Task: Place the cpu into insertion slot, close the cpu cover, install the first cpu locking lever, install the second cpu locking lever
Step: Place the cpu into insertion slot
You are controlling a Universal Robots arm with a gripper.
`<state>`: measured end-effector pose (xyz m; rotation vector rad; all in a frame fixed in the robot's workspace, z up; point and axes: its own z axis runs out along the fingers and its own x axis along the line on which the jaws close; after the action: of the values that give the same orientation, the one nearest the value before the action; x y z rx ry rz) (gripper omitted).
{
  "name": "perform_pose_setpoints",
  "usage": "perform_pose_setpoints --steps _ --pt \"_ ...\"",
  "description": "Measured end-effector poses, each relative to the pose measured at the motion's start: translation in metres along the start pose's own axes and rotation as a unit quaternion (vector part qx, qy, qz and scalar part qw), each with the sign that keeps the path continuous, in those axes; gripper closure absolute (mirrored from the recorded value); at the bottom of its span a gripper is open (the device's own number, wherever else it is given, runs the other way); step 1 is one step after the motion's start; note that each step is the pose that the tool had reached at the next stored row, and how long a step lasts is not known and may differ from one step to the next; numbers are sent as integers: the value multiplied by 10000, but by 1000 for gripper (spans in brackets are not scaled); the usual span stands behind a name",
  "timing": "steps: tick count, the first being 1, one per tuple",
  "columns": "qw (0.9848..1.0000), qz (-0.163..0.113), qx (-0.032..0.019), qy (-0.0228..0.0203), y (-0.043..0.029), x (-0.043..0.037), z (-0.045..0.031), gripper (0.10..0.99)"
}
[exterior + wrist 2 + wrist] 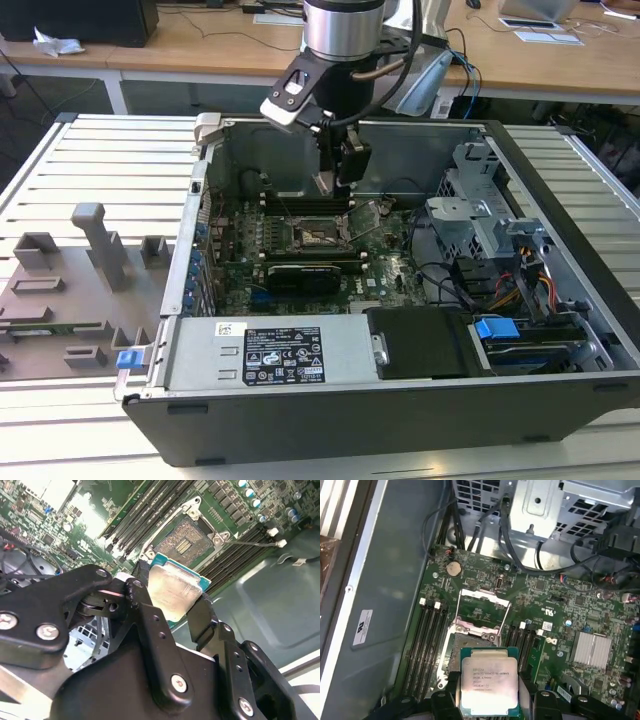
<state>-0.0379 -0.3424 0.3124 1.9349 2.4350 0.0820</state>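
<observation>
— Wooden desks [200, 45] are running along the back of the room, and your open computer case [400, 400] is lying on its side on the slatted table [100, 170]. Where is your arm sitting?

— You are holding the gripper [335, 182] down inside the case. It is hanging over the motherboard [300, 275], with the insertion slot [318, 236] below it and a clear gap between them.

— Are you carrying anything?

— Yes. In the second wrist view your two black fingers [145, 605] are pinching the cpu [172, 592] by opposite edges, narrowed to the chip's width. Its dull silver top is facing the cameras and its green rim is peeking out around it.

— And how is the chip lying against the socket?

— It is floating above the board, not touching it. In the first wrist view it is overlapping one edge of the slot and hiding part of the dark centre. In the second wrist view most of the socket is showing just beyond the chip.

— Is the lid getting in your way?

— The cpu cover [485, 594] is standing swung open on the far side of the socket from the chip, with the memory slots [427, 640] flanking both. From the exterior view I cannot tell whether you are holding the chip level; it is perhaps tilting slightly.
</observation>
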Motion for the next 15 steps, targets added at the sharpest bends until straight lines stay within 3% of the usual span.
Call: perform_pose_setpoints --steps 8,15 --pt "9989 458 -3 -32 2 0 1 541" --pt "9949 1007 -7 -71 4 -1 2 541"
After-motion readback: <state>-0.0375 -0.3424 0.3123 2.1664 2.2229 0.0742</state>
